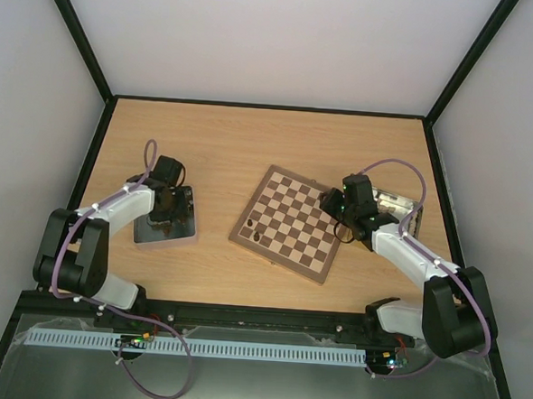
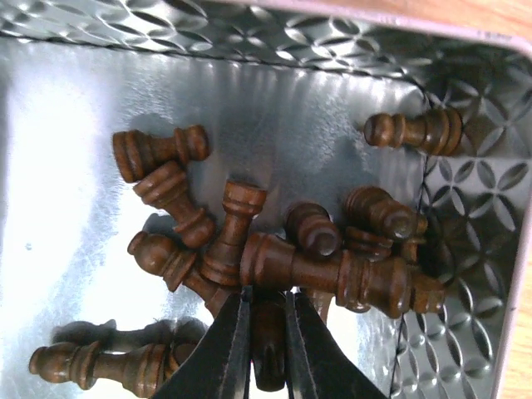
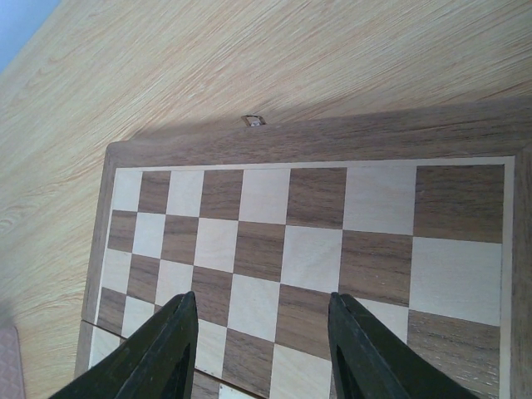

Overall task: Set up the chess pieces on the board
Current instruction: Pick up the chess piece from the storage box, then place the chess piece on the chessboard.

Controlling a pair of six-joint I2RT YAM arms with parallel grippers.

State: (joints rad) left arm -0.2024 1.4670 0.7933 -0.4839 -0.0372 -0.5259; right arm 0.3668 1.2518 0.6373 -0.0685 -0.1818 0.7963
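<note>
Several dark brown chess pieces (image 2: 332,270) lie heaped in a shiny metal tray (image 2: 66,166) at the table's left (image 1: 142,237). My left gripper (image 2: 268,295) is down in that heap, shut on one dark chess piece (image 2: 270,341) that shows between its fingers. In the top view the left gripper (image 1: 166,213) hangs over the tray. The board (image 1: 292,224) lies mid-table with two small chess pieces (image 1: 254,229) near its left edge. My right gripper (image 1: 331,206) hovers open over the board's right side, and in its wrist view the right gripper (image 3: 263,298) has only bare squares (image 3: 316,208) between its fingers.
A second tray (image 1: 397,207) sits right of the board, partly behind the right arm. One chess piece (image 2: 413,130) lies apart in the left tray's far corner. Black frame rails and pale walls bound the wooden table (image 1: 252,135).
</note>
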